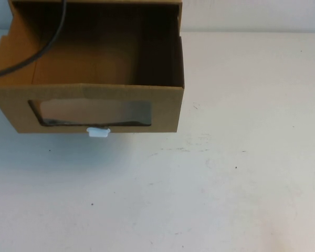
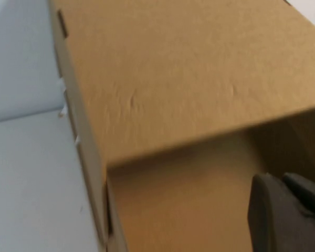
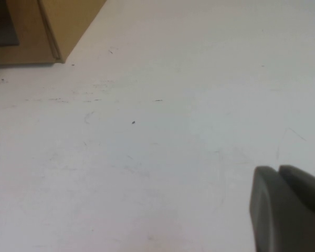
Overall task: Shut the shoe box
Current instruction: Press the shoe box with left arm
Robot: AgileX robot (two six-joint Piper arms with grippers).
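The shoe box (image 1: 94, 113) is brown cardboard and stands at the far left of the table. Its drawer is pulled out toward me, open on top and empty inside. Its front has a clear window (image 1: 94, 112) with a small white pull tab (image 1: 98, 132) under it. In the left wrist view the box's outer sleeve (image 2: 173, 79) fills the frame, with the drawer's inside (image 2: 189, 199) below it. My left gripper (image 2: 281, 178) is shut and empty, close over the drawer. My right gripper (image 3: 277, 170) is shut and empty above bare table, right of the box corner (image 3: 47, 31). Neither gripper shows in the high view.
A black cable (image 1: 42, 47) hangs across the box's back left. The white table (image 1: 226, 173) stretches in front of the box and to its right, with faint scuff marks (image 1: 189, 149).
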